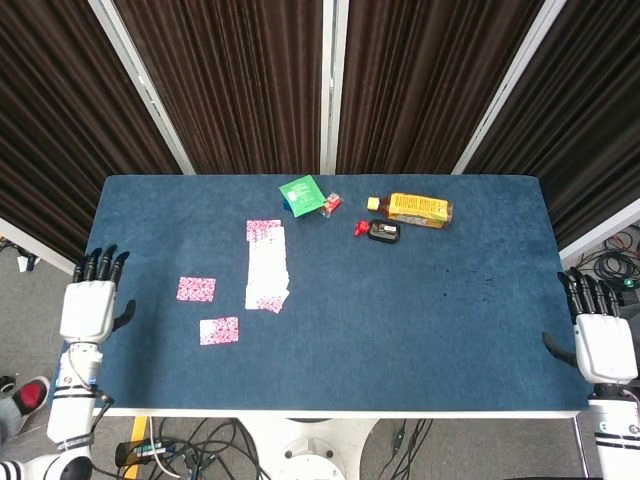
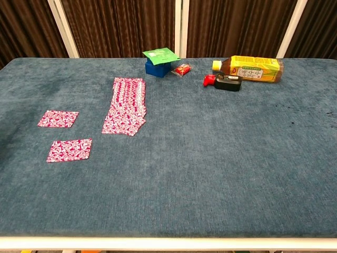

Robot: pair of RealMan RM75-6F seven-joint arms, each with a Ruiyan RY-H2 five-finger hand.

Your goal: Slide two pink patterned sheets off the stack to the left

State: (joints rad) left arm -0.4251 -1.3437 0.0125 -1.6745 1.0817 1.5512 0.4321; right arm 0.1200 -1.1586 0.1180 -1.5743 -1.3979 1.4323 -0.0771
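Note:
A fanned stack of pink patterned sheets (image 2: 126, 105) lies on the blue table, left of centre (image 1: 267, 266). Two single pink sheets lie flat to its left: one farther back (image 2: 58, 118) (image 1: 196, 289), one nearer the front (image 2: 69, 150) (image 1: 219, 330). My left hand (image 1: 90, 303) hovers over the table's left edge, fingers straight and apart, holding nothing. My right hand (image 1: 598, 340) is off the right edge, fingers likewise spread and empty. Neither hand shows in the chest view.
At the back stand a blue box with a green packet on top (image 2: 159, 61), a small red packet (image 2: 182, 69), a black and red item (image 2: 224, 81) and a lying yellow-labelled bottle (image 2: 250, 68). Cables lie on the floor below the front edge.

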